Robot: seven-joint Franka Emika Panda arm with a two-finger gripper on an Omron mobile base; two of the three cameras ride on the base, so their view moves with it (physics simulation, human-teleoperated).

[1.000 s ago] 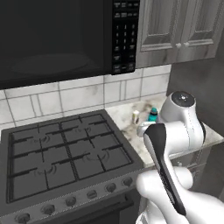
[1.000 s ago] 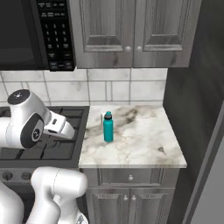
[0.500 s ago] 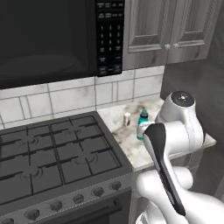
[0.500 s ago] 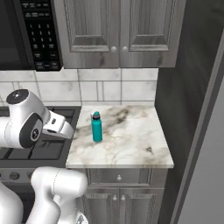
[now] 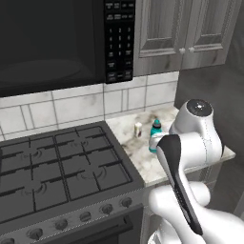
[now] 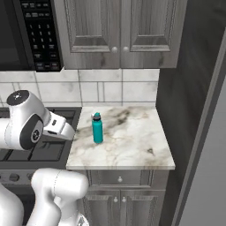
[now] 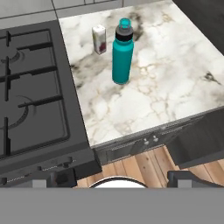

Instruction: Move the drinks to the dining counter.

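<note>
With the claw spread wide and empty at the bottom of the hand view, descend squarely over the teal water bottle standing upper centre on the marble countertop, clearing the small pale carton just beside it.

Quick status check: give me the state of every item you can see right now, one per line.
Teal water bottle with dark cap: upright on the small marble worktop, capped, not held.
Small pale carton with a reddish mark: upright beside the bottle, apart from it.
Pincer: open, holding nothing.
Grey upper cabinet doors: closed.
Grey drawer under the worktop: closed.
Black gas stove: no flame visible.
</note>
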